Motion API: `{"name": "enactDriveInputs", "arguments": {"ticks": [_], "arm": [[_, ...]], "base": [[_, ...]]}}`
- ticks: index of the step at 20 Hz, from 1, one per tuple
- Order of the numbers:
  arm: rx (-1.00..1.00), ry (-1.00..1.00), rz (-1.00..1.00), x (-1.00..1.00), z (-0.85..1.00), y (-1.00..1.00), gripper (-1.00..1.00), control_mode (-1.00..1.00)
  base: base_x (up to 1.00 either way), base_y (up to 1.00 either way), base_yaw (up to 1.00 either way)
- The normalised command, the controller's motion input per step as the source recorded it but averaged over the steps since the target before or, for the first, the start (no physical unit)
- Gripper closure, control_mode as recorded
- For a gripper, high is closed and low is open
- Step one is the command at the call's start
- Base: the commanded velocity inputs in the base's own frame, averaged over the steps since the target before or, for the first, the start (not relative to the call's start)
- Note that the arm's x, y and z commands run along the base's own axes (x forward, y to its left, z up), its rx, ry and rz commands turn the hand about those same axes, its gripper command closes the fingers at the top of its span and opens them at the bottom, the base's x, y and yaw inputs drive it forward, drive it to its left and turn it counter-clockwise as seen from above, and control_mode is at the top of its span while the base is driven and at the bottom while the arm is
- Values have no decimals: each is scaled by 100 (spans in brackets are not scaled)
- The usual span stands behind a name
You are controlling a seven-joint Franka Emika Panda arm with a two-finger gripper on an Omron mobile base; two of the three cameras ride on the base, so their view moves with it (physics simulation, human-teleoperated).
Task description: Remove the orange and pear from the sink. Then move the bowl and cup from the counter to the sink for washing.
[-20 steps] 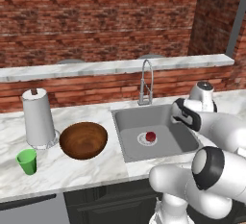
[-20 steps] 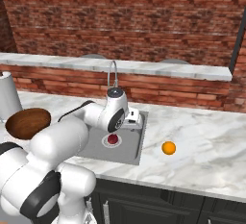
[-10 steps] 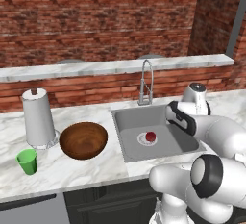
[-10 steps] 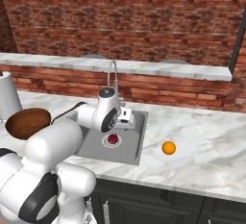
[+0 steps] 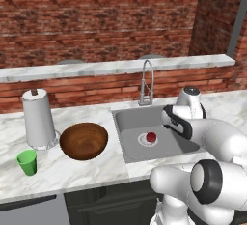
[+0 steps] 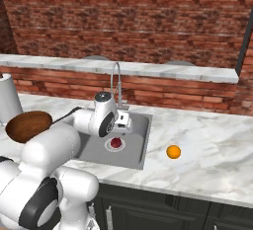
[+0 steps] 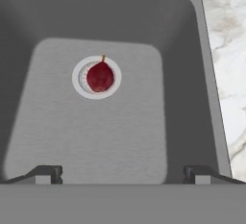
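Observation:
The dark red pear (image 7: 100,76) lies on the white-rimmed drain at the bottom of the grey sink (image 7: 96,136); it also shows as the pear (image 5: 151,137) and the pear (image 6: 116,143). My gripper (image 7: 122,174) hangs open and empty above the sink's right half, a good way above the fruit; the gripper (image 6: 123,122) sits just over the basin. The orange (image 6: 173,151) rests on the white marble counter (image 6: 207,150) right of the sink. Left of the sink (image 5: 128,122) stand the brown wooden bowl (image 5: 83,140) and the green cup (image 5: 27,162).
A tall curved steel tap (image 5: 146,81) rises behind the basin. A paper towel roll (image 5: 38,121) stands behind the bowl. A higher marble ledge (image 5: 116,66) runs along the brick wall. The counter's front edge drops to dark cabinets.
The arm has swung left from over the sink's right rim to over the basin. The gripper has stayed open. Pear, orange, bowl and cup have not moved.

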Motion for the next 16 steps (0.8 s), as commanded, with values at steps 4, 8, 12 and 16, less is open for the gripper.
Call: {"name": "enactDriveInputs", "arguments": {"ticks": [4,8,12,16], "arm": [[0,0,0,4,-12,17,-100,-100],[0,-5,0,7,-14,15,-100,-100],[0,-7,0,6,-14,15,-100,-100],[0,-4,0,8,-12,15,-100,-100]], "base": [[0,0,0],[0,0,0],[0,0,0],[0,0,0]]}}
